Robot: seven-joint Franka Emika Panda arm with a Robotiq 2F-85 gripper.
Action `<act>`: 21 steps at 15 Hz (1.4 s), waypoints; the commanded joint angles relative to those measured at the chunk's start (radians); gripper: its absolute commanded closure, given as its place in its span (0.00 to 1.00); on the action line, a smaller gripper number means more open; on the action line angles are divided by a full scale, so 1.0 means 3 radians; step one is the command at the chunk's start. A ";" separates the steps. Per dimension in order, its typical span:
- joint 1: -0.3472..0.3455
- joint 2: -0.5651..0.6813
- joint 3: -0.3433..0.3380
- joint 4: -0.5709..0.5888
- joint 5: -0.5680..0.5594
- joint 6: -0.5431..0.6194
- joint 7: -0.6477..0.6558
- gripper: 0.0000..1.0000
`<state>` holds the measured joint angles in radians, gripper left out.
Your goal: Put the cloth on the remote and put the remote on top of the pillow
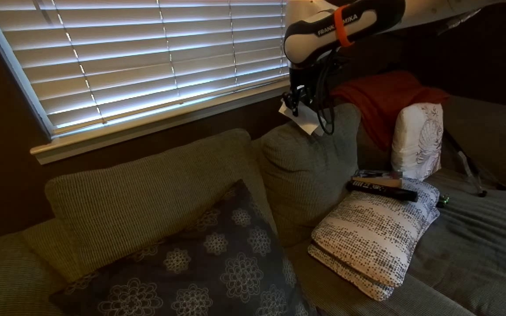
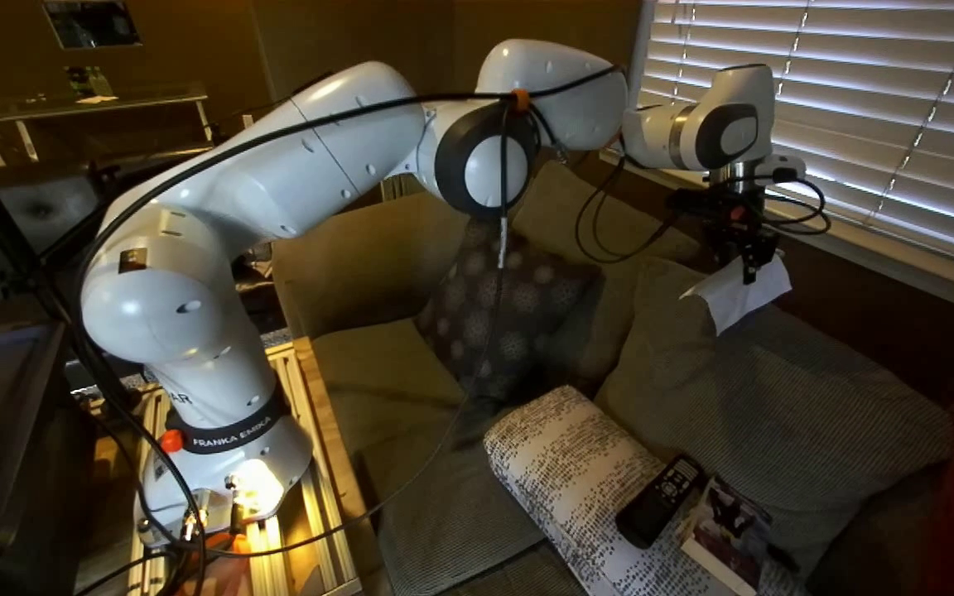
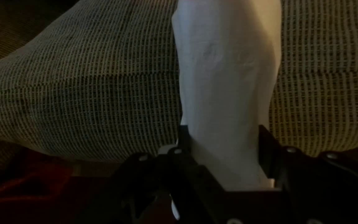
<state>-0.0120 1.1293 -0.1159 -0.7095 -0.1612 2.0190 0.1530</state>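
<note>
The white cloth [image 1: 308, 121] hangs from my gripper above a grey-green back cushion [image 1: 319, 175] near the window. It also shows in an exterior view [image 2: 727, 303] and runs down the middle of the wrist view [image 3: 225, 74]. My gripper [image 1: 294, 106] is right at the cloth; it shows in an exterior view [image 2: 752, 263] too. In the wrist view the fingers [image 3: 224, 133] stand apart with the cloth between and partly behind them. The black remote [image 1: 382, 191] lies on the white, dark-dotted pillow [image 1: 367, 237]; both show in an exterior view, remote [image 2: 659, 502] and pillow [image 2: 564, 443].
A small box or book [image 2: 725, 530] lies beside the remote on the pillow. A dark flowered pillow [image 1: 218, 263], a red blanket [image 1: 384, 96] and a white patterned pillow [image 1: 417, 140] are on the sofa. The window sill [image 1: 169, 118] runs behind the back cushions.
</note>
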 commanded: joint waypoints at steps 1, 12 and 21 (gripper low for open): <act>-0.0106 0.0270 0.0109 0.0440 0.0148 -0.0062 -0.0055 0.72; -0.0215 0.0570 0.0255 0.0689 0.0208 0.0386 0.0037 0.72; -0.0230 0.0661 0.0272 0.0719 0.0205 0.0459 0.0099 0.72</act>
<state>-0.0706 1.2868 -0.0499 -0.5600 -0.1231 2.1509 0.1700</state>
